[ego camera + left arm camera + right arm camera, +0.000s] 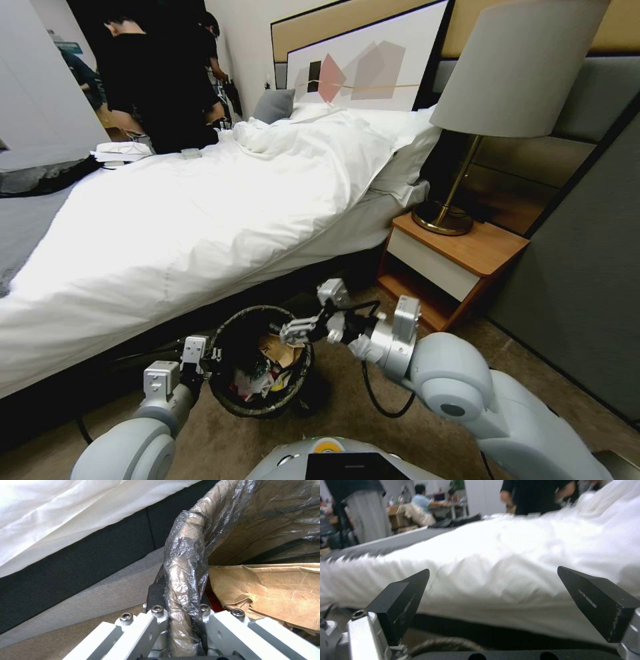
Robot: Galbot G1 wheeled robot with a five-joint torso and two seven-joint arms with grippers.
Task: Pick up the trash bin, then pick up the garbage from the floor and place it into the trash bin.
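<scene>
Head view. Trash bin (pixel 261 363) held just above the tan carpet (pixel 333 407) beside the bed (pixel 167 227), its dark bag folded over the rim. Left gripper (pixel 208 355) at the bin's left rim. Inside the bin: tan paper scrap (pixel 280 350), red-and-white wrappers (pixel 252 381), something yellow, a glimpse of green. Right gripper (pixel 295 331) over the bin's mouth, at its far right edge, nothing seen between the fingers. Nightstand (pixel 453 260) with brass lamp (pixel 467 133) to the right. No litter seen on the visible carpet around the bin.

Left wrist view. Left gripper (pixel 181 616) clamped on the bagged rim (pixel 185 567), one finger outside the wall, one inside, crinkled bag pinched between. Tan paper scrap (pixel 273 590) lying just inside, a sliver of red beneath it. Dark bed base and grey strip behind.

Right wrist view. Right gripper (pixel 493 592) spread wide apart, both black fingertips (pixel 403 597) bare, nothing held. White duvet (pixel 520 562) straight ahead; curved edge of the bin's rim (pixel 443 645) just below the fingers.

Progress, as a judgement: bin pickup done, bin gripped firmly. Several pieces of garbage already in. Right claw empty over the opening, so likely just after a drop. Carpet near the bin looks clean, but floor under the bed's edge and behind the arms hidden; cannot tell whether any litter is left.
</scene>
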